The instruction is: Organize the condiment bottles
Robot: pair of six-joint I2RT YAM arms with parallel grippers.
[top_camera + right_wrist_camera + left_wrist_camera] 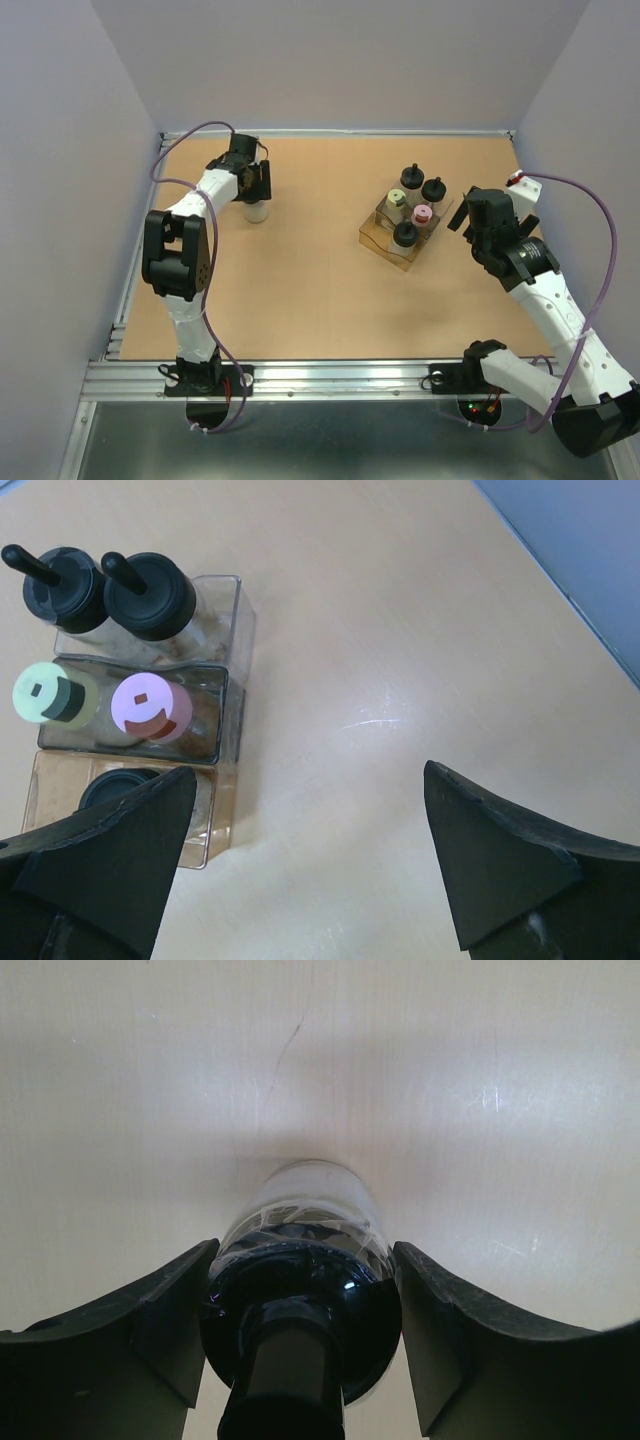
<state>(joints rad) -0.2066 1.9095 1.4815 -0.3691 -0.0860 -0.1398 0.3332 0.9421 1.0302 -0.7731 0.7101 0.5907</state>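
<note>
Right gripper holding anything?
No, the right gripper is open, with only bare table showing in the gap.

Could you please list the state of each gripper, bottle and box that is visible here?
Lone bottle: upright on the table, capped.
Left gripper: shut on that bottle's cap.
Right gripper: open, empty.
Pink-capped bottle: upright in the box, capped.
Yellow-green-capped bottle: same.
Three black-capped bottles: same.
Box: open-topped, holding five bottles.
</note>
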